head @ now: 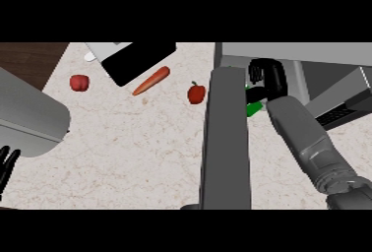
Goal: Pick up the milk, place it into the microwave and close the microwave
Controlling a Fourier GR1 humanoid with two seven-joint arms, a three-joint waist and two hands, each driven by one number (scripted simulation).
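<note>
Head view had my right hand (266, 78) reaching up past the open microwave door (227, 138), which stood out toward me as a long grey slab just to the left of that hand. Fingers looked curled around something green, so I'm calling it pinched on the milk (253, 107), though honestly only a small green sliver showed below and left of the palm, tucked between the hand and the door's edge. The rest was hidden by the fingers and forearm.

My guess on why it was held that way: the hand was carrying the carton in over the door toward the microwave (320, 64) cavity, which sat right above and to the right of the hand, so the arm had to come in alongside the door rather than across it.

Which way the milk pointed, I couldn't really tell. The visible bit ran roughly across the line of the forearm, slanting down-left from the hand, but top versus bottom wasn't readable.

My left hand (7, 165) was just resting far off to the lower left, fingers straight and up, near a grey rounded thing.

Well left of the working hand on the desk (131, 157) were a carrot (151, 80) and two red peppers (196, 93), nothing in the way.
</note>
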